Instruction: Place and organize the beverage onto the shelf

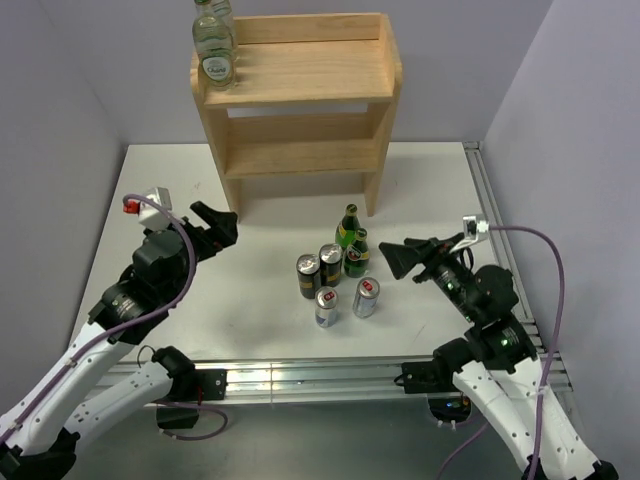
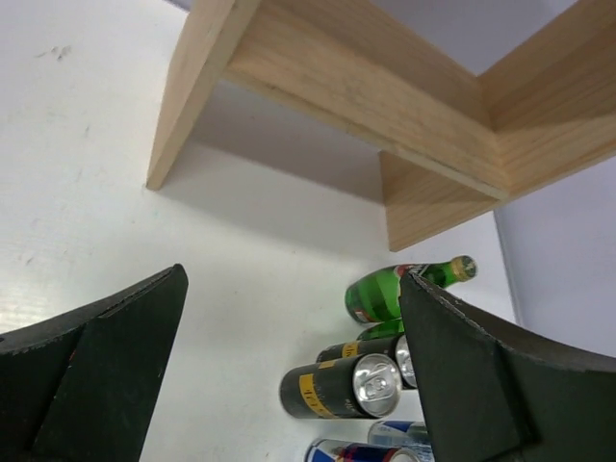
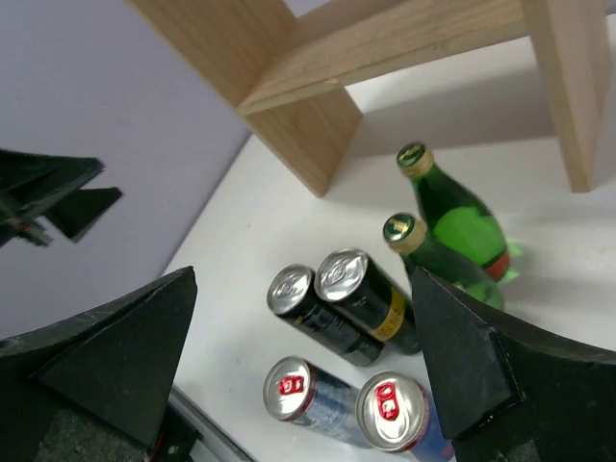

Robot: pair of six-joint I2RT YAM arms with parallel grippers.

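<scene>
The wooden shelf (image 1: 300, 90) stands at the back of the table. Two green bottles (image 1: 352, 242), two black-and-gold cans (image 1: 320, 270) and two silver-and-blue cans (image 1: 346, 301) stand clustered in front of it. My left gripper (image 1: 215, 225) is open and empty, left of the cluster. My right gripper (image 1: 398, 258) is open and empty, just right of it. The left wrist view (image 2: 294, 279) shows a black can (image 2: 337, 388) and a green bottle (image 2: 385, 292) past the open jaws. The right wrist view (image 3: 303, 279) shows the black cans (image 3: 337, 303), silver cans (image 3: 346, 404) and green bottles (image 3: 452, 226).
Two clear glass bottles (image 1: 213, 45) with labels stand at the left end of the shelf's top tier. The shelf's lower tiers (image 1: 300, 155) hold nothing. Walls close in on both sides, and a metal rail (image 1: 300, 375) runs along the table's near edge.
</scene>
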